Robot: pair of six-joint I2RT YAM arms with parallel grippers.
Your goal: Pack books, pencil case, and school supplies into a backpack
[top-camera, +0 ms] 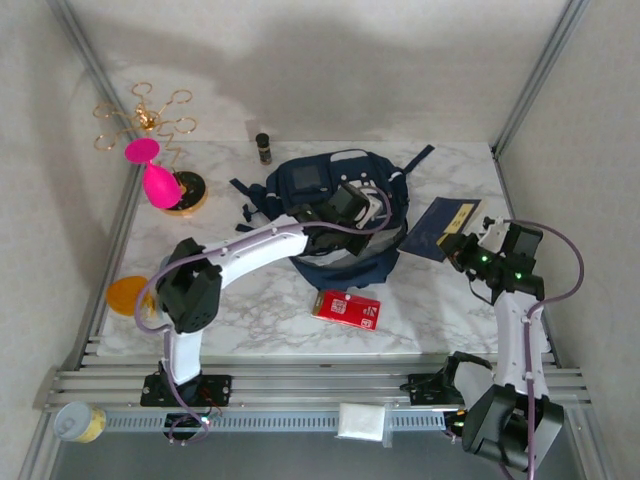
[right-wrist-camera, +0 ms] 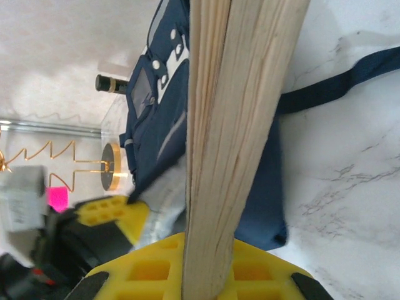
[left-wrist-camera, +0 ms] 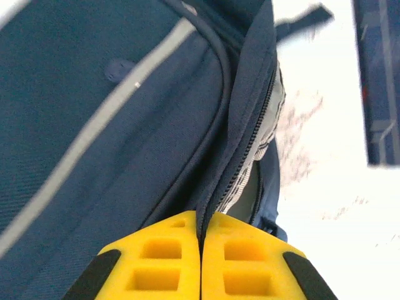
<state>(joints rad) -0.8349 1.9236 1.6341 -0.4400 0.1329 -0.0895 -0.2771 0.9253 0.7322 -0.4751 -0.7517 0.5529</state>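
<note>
The navy backpack [top-camera: 322,190] lies in the middle of the table, its zip opening facing the front. My left gripper [top-camera: 350,205] is over it, shut on the fabric edge beside the zip [left-wrist-camera: 201,219]; the backpack's front panel [left-wrist-camera: 112,131] runs away from the fingers. My right gripper [top-camera: 463,248] stands at the right, shut on a book with a navy cover. In the right wrist view the book's pale page edges [right-wrist-camera: 237,125] rise from between the jaws [right-wrist-camera: 209,250], with the backpack [right-wrist-camera: 156,119] behind. The pencil case is out of view.
A flat red rectangle with a white label [top-camera: 346,307] lies in front of the backpack. At the back left are a pink item [top-camera: 155,178] on a gold wire stand and a small dark bottle [top-camera: 263,148]. An orange disc [top-camera: 128,295] sits at the left edge.
</note>
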